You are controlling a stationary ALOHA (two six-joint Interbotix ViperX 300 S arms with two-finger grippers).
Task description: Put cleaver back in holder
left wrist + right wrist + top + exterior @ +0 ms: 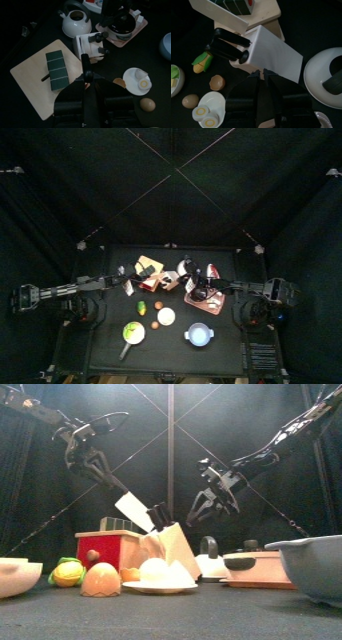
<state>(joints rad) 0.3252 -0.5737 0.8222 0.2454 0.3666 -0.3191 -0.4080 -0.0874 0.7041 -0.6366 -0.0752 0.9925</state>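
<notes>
A: What are the grippers doing?

B: The right gripper (262,74) hangs above the holder (110,549), its jaws pressed together with nothing between them; the left gripper (85,75) holds the cleaver by its black handle, up over the same block.

A: And the cleaver?

B: The cleaver (264,52) is not yet in the holder, its broad pale blade (132,510) slanting down toward the block from the left gripper. The left gripper holds it.

A: What lies around the holder?

B: The holder stands beside a pale cutting board (30,82). Just in front of it, toward the table's front edge, lie a corn cob (200,61), a brown egg (100,580) and a small plate (208,109) of halved boiled egg. To the holder's right stand a white kettle (75,20) and a tray (259,576) bearing a dark pot. A grey bowl (314,564) sits further right, near the front.
</notes>
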